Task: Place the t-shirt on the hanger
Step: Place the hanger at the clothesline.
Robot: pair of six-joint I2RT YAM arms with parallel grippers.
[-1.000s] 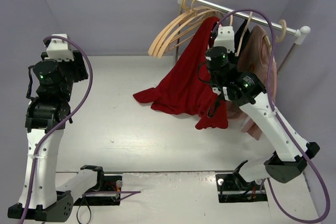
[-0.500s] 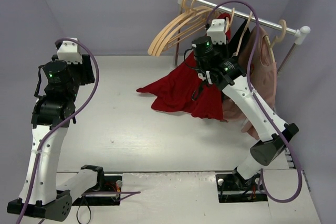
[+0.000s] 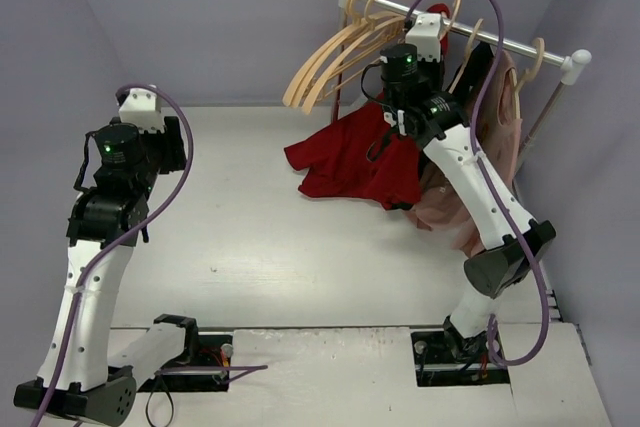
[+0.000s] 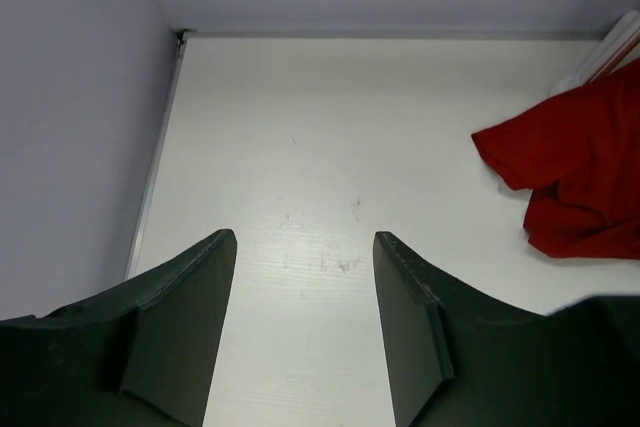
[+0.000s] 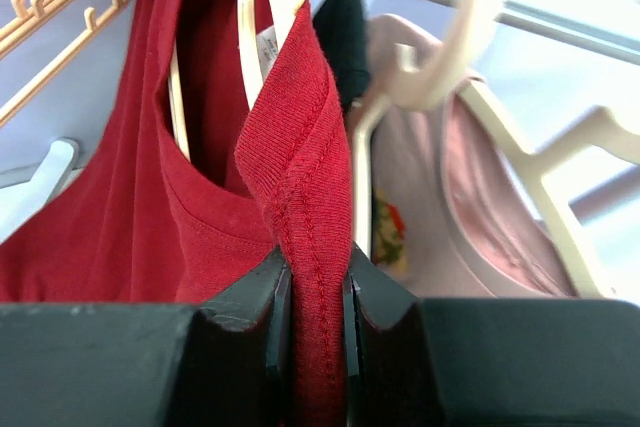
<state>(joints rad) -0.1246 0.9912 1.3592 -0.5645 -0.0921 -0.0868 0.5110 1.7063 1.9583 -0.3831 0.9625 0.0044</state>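
Note:
My right gripper (image 5: 316, 282) is shut on the ribbed collar of the dark red t-shirt (image 5: 120, 217), held up close under the rail. Two thin pale arms of the hanger (image 5: 245, 37) run inside the neck opening, beside the small white tag (image 5: 268, 47). From above, the t-shirt (image 3: 350, 162) drapes from the right wrist down onto the table; the wrist hides the hanger there. My left gripper (image 4: 305, 242) is open over bare table at the left, far from the shirt, whose sleeve (image 4: 575, 162) shows at the right edge of that view.
A metal rail (image 3: 520, 47) on white posts crosses the back right. Several empty wooden hangers (image 3: 330, 62) hang at its left end. A dusty pink shirt (image 5: 480, 197) and a black garment (image 5: 340, 27) hang just right of the red collar. Lavender-grey walls close in the table.
My right arm has moved the collar back to the rail, and the shirt's lower part has slid right across the table. The left arm has shifted a little to the right.

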